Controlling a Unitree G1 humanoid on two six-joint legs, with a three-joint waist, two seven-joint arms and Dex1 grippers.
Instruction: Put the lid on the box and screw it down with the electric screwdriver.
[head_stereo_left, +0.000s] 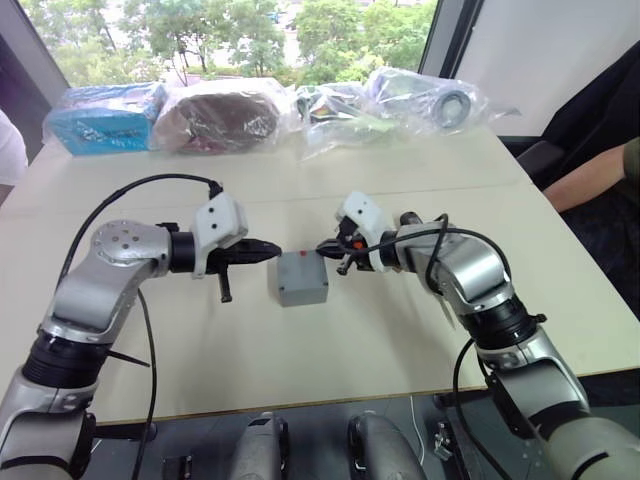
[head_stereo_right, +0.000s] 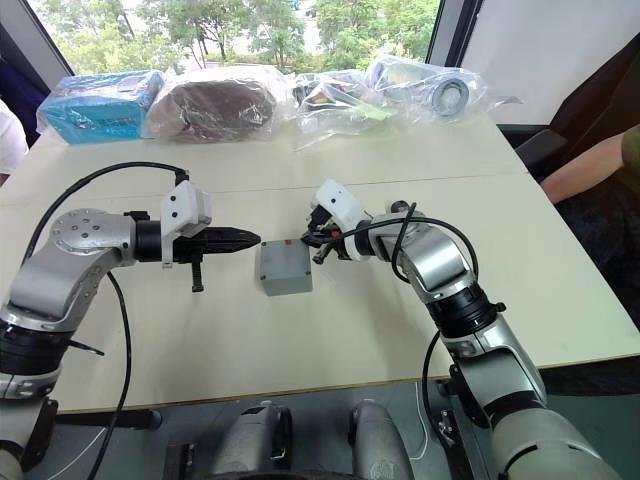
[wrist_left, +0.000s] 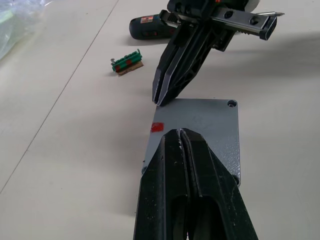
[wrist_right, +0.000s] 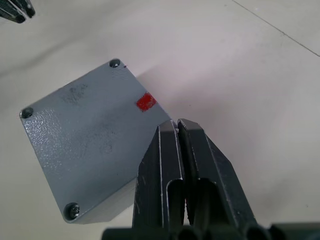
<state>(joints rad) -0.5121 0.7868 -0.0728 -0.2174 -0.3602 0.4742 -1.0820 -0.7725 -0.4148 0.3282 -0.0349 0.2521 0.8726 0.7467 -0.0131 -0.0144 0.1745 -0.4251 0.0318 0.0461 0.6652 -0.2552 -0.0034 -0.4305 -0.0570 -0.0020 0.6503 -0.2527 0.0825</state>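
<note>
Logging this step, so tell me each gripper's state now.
Left gripper: shut, holding nothing.
Right gripper: shut, holding nothing.

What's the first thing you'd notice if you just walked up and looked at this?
A small grey box with its lid on sits mid-table, and the left gripper and right gripper, both shut, point at it from either side. To the right of the box, the electric screwdriver lies on the table.

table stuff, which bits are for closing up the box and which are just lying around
For the job:
lid, already on the box
electric screwdriver
left hand and right hand, both shut

Lying about:
green-and-brown block
bagged items along the table's far edge
</note>
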